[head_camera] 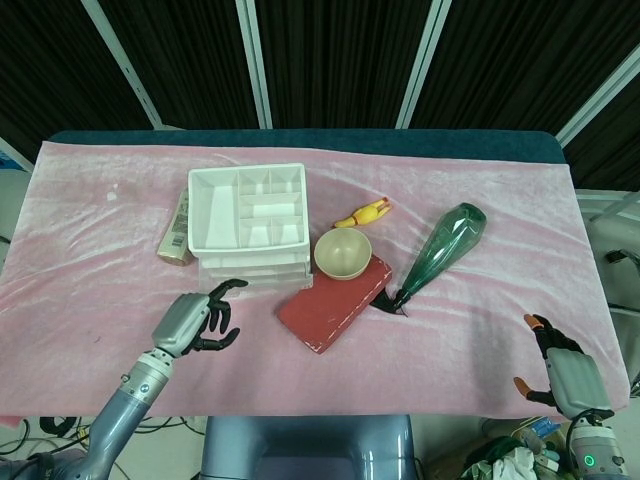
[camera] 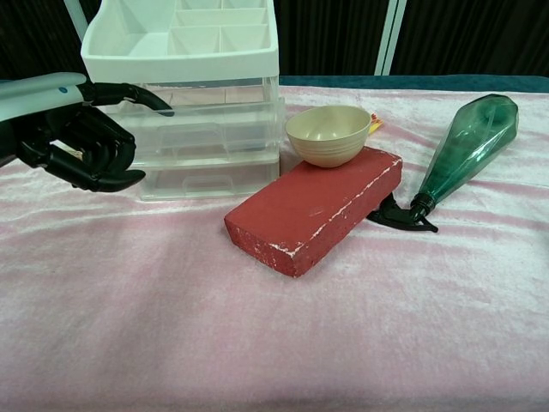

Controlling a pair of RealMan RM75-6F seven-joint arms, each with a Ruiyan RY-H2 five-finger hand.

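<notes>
Table with dark teal top, covered by wrinkled pink velvet cloth. On the cloth: clear plastic drawer unit with white divided tray top, tan tube lying at its left, red brick, green plastic spray bottle on its side, yellow rubber chicken.

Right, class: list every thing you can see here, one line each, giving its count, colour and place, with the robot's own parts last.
drawer unit: one, white tray top over clear drawers, left of centre on the cloth.
tube: one, beige, lying against the drawer unit's left side.
bowl: one, cream, resting on the brick's far end.
brick: one, red, centre of the table.
rubber chicken: one, yellow, behind the bowl.
spray bottle: one, green with black trigger, lying right of the brick.
cloth: one, pink, covering the table.
left hand: black fingers apart, holding nothing, before the drawers.
right hand: empty, at the table's near right corner.
</notes>
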